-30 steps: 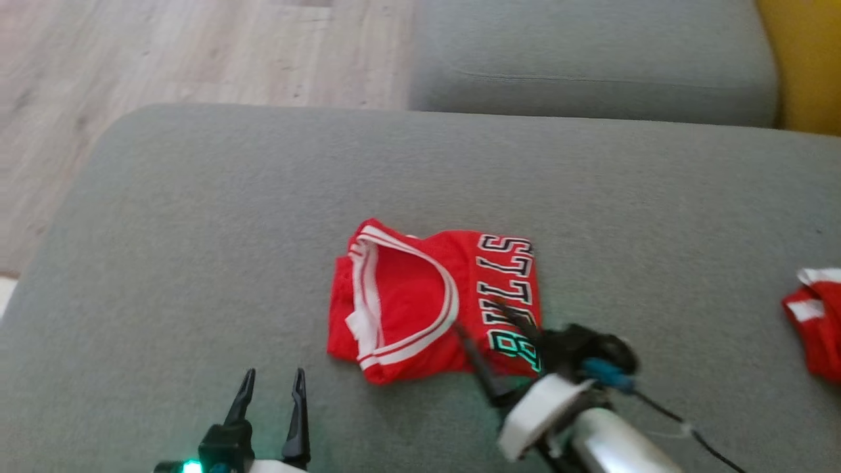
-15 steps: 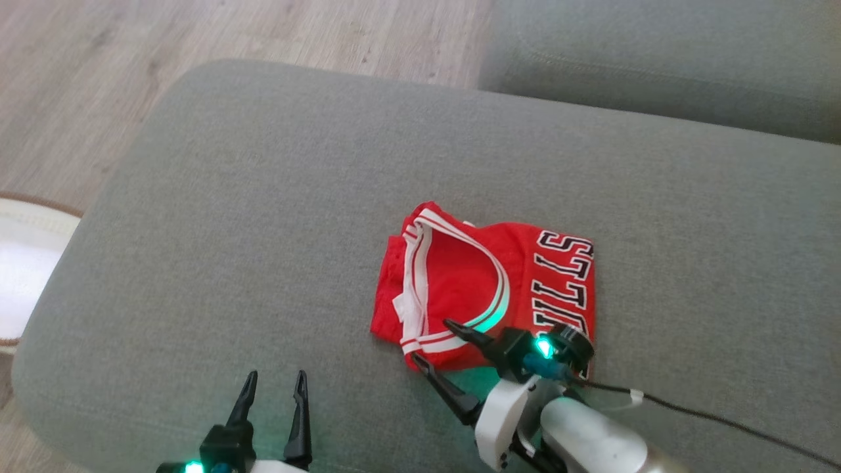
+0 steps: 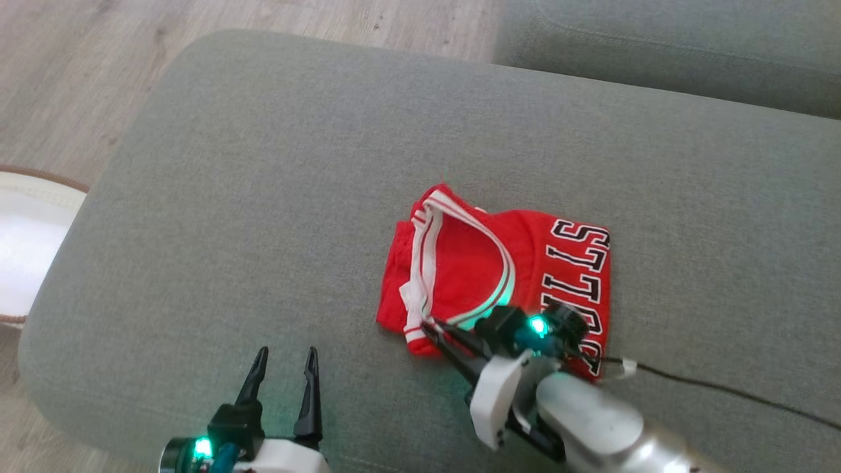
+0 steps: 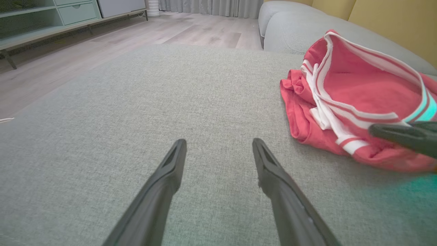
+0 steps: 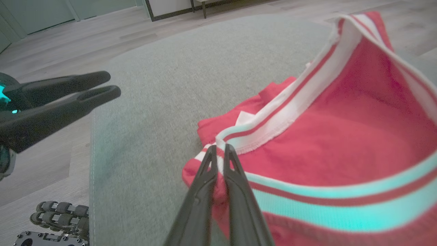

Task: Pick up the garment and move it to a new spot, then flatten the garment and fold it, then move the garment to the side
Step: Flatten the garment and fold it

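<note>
the garment (image 3: 499,276), a red jersey with white striped trim and black block letters, lies folded into a rough square on a broad grey sofa cushion (image 3: 263,197), a little right of the cushion's middle in the head view. its open neckline faces the robot's left and the lettering runs along its right side. the top layer of the neckline stands up slightly from the layers under it.

the right hand (image 3: 433,326) reaches in from the lower right, and its two dark fingers are pressed together on the near left corner of the garment. in the right wrist view the tips pinch the white and red striped trim at that corner, with a sliver of white cloth showing between them. a green light on the wrist tints the trim beside it. a thin dark cable (image 3: 723,391) trails from this arm across the cushion to the right.

the left hand (image 3: 284,358) sits at the lower left, its fingers spread apart with nothing between them. it is over bare cushion and well apart from the garment.

a second grey cushion (image 3: 657,46) lies beyond the first. wooden floor (image 3: 66,66) shows to the left, with a pale round thing edged in brown (image 3: 26,249) on it; i cannot tell what it is.
</note>
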